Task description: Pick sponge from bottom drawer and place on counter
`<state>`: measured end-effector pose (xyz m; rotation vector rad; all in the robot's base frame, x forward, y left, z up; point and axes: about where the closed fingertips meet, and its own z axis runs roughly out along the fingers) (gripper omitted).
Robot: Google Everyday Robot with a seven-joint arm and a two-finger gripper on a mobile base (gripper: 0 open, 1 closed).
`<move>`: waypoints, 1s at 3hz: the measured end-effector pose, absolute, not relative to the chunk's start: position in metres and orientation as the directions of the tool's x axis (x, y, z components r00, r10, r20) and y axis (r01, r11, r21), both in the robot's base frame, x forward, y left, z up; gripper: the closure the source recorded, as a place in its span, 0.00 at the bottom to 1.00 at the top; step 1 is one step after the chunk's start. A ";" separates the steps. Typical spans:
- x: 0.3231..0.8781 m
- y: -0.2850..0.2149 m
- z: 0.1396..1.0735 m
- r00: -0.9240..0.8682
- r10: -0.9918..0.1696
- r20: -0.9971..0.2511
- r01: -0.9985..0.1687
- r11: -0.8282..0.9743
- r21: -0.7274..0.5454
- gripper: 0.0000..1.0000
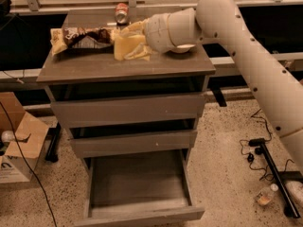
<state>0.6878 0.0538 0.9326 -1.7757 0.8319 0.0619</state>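
At the far left a cardboard box (18,143) stands open on the floor beside the cabinet, and a black cable (21,150) runs down across its front. On the counter (94,69), the left half carries a long snack bag (81,37) lying crosswise, its right end close to the sponge. Further back, near the far edge, a small red can (122,13) lies on its side.

The sponge (125,48) is over the middle of the counter, just right of the snack bag and nearer than the can. It is folded and crumpled at the tip of the gripper (136,39). The jaws pinch the sponge, and the pad covers most of them. Whether its lower edge touches the wood or hangs just above it cannot be told. The gripper reaches in from the right, with its thick white wrist over the counter's right half. A pale bowl (182,48) sits under that wrist, and only a sliver of its rim shows.

Below the counter the two upper drawers are shut or nearly so. The bottom drawer (137,186) is pulled well out toward the near side, with its grey floor in view.

The white arm (251,65) slopes down from the top centre to the right edge, crossing in front of a dark shelf along the back wall. The floor is pale speckled stone. At the right a black stand (273,174) with cables lies on it, and a small bottle (265,196) is just beside the stand.
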 end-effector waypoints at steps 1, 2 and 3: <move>0.725 0.066 0.924 0.746 -0.502 -0.437 -0.578 -0.163 -0.800 0.81; 0.763 0.071 0.902 0.733 -0.496 -0.466 -0.606 -0.166 -0.778 0.58; 0.776 0.065 0.910 0.729 -0.499 -0.469 -0.602 -0.141 -0.786 0.34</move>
